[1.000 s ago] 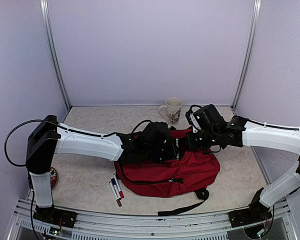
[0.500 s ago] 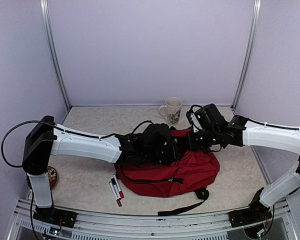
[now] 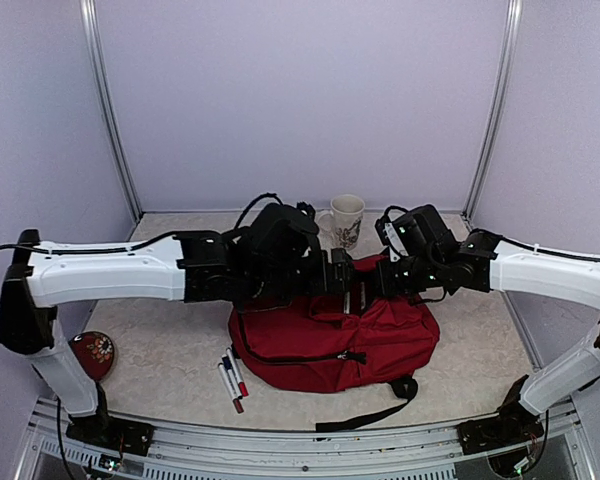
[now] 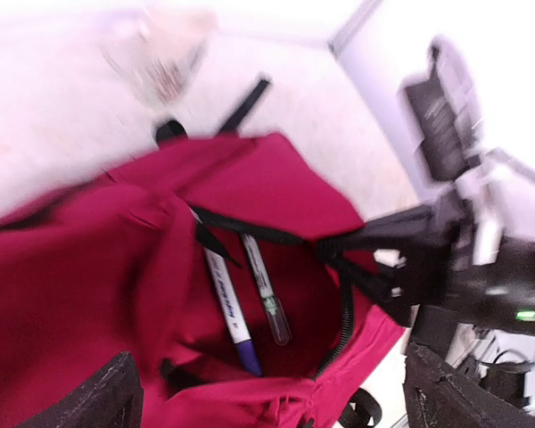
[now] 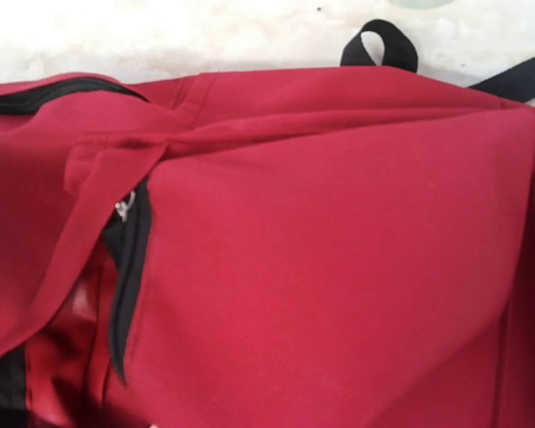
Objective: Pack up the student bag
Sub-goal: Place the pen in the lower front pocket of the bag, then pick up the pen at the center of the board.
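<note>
— Left gripper [image 4: 276, 397]: spread wide, gripping nothing, poised over the open mouth of the student bag [image 3: 380, 340], low centre of the top view.
— Right gripper [image 3: 388, 275]?
— Pinched on the bag's black zipper rim, right of centre.
— Inside?
— Two pens [image 4: 227, 308] lying side by side in the pocket. Loose markers [image 3: 230, 378] on the table [image 3: 170, 365] just left of the bag; mug [image 3: 345, 220] behind it.

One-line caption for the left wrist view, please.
Two markers lie inside the open student bag, its zipper rim pinched by the right tool.
</note>
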### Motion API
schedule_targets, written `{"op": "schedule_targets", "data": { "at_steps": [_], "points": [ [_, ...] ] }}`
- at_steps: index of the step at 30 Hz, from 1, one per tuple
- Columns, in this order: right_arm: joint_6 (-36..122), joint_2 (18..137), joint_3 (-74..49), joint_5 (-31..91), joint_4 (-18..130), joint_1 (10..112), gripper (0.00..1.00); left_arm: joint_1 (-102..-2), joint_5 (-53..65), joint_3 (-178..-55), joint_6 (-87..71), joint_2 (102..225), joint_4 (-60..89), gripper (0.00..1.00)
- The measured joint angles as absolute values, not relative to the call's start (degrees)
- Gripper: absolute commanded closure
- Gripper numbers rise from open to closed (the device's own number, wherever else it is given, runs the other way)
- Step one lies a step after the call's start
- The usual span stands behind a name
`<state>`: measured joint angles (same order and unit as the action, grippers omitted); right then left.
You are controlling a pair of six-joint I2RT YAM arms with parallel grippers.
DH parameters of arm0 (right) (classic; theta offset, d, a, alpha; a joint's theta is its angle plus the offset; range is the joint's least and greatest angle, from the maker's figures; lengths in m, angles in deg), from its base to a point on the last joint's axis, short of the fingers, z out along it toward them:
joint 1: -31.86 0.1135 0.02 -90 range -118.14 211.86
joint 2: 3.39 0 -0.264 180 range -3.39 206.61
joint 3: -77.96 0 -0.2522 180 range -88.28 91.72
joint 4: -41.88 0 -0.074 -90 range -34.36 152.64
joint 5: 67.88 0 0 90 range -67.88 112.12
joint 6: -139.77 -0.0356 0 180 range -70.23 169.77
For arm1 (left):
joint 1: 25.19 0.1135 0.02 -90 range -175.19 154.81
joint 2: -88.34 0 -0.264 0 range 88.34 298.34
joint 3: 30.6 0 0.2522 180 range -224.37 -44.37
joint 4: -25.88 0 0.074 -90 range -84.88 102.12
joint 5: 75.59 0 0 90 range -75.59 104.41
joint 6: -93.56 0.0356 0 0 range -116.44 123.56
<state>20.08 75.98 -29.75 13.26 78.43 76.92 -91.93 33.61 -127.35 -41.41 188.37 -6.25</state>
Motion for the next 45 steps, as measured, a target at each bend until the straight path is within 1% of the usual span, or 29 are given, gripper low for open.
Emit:
{"op": "schedule_targets", "data": {
  "at_steps": [4, 8, 9, 11, 15, 17, 22, 27, 33, 40, 45],
  "points": [
    [20.1, 75.9, -29.8, 13.3, 78.4, 76.8, 1.00, -92.9, 42.6, -124.6, -45.0, 175.6, -14.5, 0.01],
    [20.1, 75.9, -29.8, 13.3, 78.3, 76.8, 1.00, -92.2, 47.1, -115.7, -54.7, 166.3, -25.1, 0.02],
    [20.1, 75.9, -29.8, 13.4, 78.2, 76.8, 1.00, -92.1, 47.1, -113.2, -56.8, 165.7, -27.4, 0.05],
    [20.1, 75.9, -29.8, 13.5, 78.0, 76.8, 1.00, -92.6, 46.1, -106.8, -62.1, 166.2, -32.5, 0.16],
    [19.9, 75.9, -29.9, 13.9, 77.8, 76.8, 1.00, -95.5, 43.5, -98.6, -69.3, 168.7, -37.8, 0.43],
    [19.9, 75.9, -30.1, 14.0, 77.4, 76.8, 1.00, -96.8, 42.4, -96.2, -71.8, 168.7, -38.1, 0.49],
    [19.8, 75.9, -30.4, 14.1, 77.0, 76.8, 1.00, -97.4, 40.0, -91.7, -74.5, 167.9, -35.6, 0.49],
    [19.9, 75.9, -30.5, 14.0, 76.9, 76.8, 1.00, -97.4, 37.2, -89.9, -74.5, 168.6, -31.8, 0.50],
    [19.8, 75.9, -31.0, 14.0, 76.7, 76.8, 1.00, -97.4, 35.0, -89.8, -72.8, 174.4, -27.0, 0.62],
    [19.9, 75.3, -31.3, 13.7, 76.7, 76.8, 1.00, -97.2, 33.5, -89.9, -71.0, 178.6, -24.2, 0.70],
    [19.9, 74.7, -31.7, 13.5, 76.7, 76.8, 1.00, -97.1, 33.8, -90.4, -70.5, 179.5, -24.7, 0.72]
  ]
}}
